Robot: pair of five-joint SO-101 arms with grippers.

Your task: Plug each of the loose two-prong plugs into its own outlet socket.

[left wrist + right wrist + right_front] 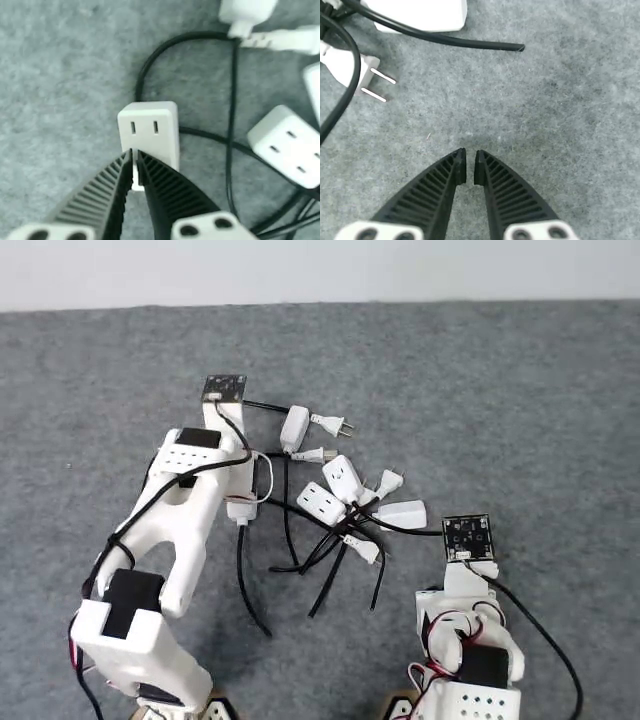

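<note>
Left gripper (134, 159) is held shut above the middle of a white outlet socket (149, 131), and a sliver of white shows between its ribbed black fingers. The socket lies flat on the grey carpet (55, 75) with its two slots facing up, and a black cord (200, 35) passes under it. Just beside it sits a second socket block (285, 145) with several slots showing. From where I stand, everything else is a tangle of sockets, white plugs and black cords heaped between the two arms. One loose two-prong plug (322, 422) lies at the far edge of the heap, its prongs pointing away from the left arm. Right gripper (470, 166) hangs over bare carpet, fingers all but closed and nothing between them. Another two-prong plug (351, 75) lies near it, prongs bare.
</note>
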